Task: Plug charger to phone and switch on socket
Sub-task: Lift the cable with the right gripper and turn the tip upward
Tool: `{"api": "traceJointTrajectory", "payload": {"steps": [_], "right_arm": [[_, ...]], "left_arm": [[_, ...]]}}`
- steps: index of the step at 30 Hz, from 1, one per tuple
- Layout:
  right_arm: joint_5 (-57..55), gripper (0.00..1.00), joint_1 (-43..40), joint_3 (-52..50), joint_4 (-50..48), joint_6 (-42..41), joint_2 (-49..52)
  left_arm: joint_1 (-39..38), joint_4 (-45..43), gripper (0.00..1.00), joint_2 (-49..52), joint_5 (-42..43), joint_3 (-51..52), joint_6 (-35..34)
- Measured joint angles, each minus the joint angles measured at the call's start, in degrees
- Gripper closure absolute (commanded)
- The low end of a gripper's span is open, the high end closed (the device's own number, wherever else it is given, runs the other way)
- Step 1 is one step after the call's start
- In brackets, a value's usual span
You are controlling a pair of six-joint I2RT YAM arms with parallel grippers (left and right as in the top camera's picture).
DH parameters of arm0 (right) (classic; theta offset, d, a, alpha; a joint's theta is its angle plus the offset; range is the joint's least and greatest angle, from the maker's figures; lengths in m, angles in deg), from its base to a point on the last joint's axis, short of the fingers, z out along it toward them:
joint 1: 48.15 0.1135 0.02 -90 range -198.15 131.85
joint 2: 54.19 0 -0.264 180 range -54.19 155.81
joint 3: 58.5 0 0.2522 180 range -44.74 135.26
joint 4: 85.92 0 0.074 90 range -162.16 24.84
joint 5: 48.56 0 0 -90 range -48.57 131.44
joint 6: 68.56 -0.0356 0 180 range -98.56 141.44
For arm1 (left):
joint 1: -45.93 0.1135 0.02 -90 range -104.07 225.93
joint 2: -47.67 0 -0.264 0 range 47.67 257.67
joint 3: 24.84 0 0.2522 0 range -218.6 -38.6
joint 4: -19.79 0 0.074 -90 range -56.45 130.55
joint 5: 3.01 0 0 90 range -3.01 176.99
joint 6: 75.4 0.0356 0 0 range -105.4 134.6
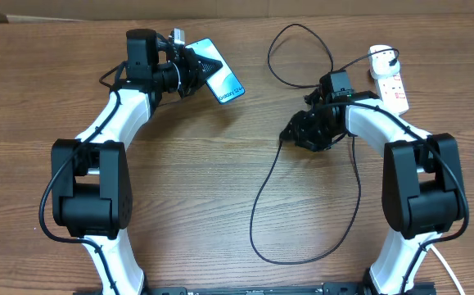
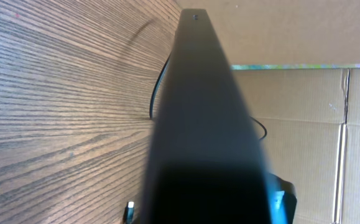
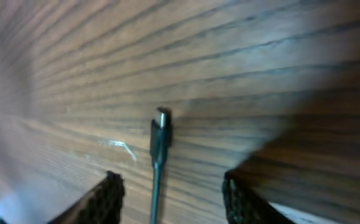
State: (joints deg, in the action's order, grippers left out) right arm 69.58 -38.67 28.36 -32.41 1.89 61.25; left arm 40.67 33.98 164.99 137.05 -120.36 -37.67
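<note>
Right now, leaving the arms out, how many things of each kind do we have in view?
Phone: 1
Charger cable: 1
Socket strip: 1
Total: 3

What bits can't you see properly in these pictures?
- Switch on the socket: too small in the overhead view to tell on or off.
- The left pincer: hidden in the left wrist view behind the phone.
- Rest of the charger: cut off by the right wrist view's bottom edge; left side there is blurred.
</note>
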Motion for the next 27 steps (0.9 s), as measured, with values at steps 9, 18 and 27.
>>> {"api": "traceJointTrajectory", "payload": {"steps": [9, 18, 27], "right_arm": [[-0.59, 0.46, 0.22, 0.0, -1.16, -5.38, 0.0], [-15.06, 0.53, 8.66, 0.42, 0.02, -16.39, -1.31], [-22.64, 0.71, 11.63, 0.44, 0.55, -21.14, -1.49]], "left_arm": [[0.0, 0.0, 0.96, 0.0, 0.0, 0.0, -0.02], [0.0, 0.0, 0.96, 0.0, 0.02, 0.0, -0.02], [0.0, 0.02, 0.96, 0.0, 0.24, 0.0, 0.0]]}}
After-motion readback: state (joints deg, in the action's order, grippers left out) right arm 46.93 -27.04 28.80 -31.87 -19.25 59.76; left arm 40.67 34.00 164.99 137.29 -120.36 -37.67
